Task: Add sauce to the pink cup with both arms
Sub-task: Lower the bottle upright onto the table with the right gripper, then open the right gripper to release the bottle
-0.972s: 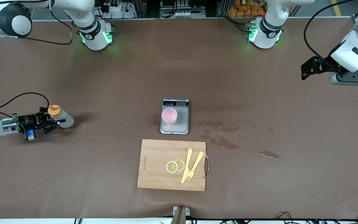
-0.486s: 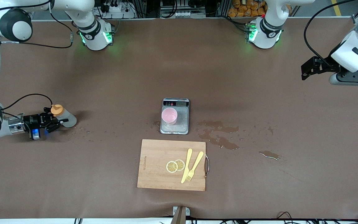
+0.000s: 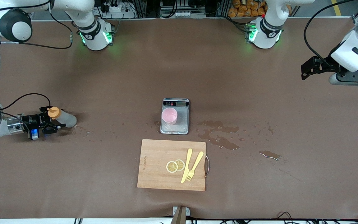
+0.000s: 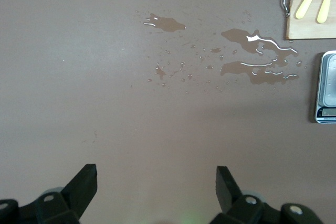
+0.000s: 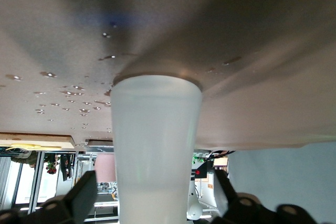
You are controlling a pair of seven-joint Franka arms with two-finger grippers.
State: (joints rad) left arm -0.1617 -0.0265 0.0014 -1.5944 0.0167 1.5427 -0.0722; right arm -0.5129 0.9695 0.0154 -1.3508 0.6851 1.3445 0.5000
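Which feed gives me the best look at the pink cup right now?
The front view: the pink cup stands upright on the grey scale, rim and inside visible. The right wrist view shows only a blurred pink shape past the squeeze bottle. The left wrist view catches just the scale's edge, no cup.

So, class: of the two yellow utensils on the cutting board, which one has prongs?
The fork, lying nearer the board's metal handle; the knife beside it has a plain blade.
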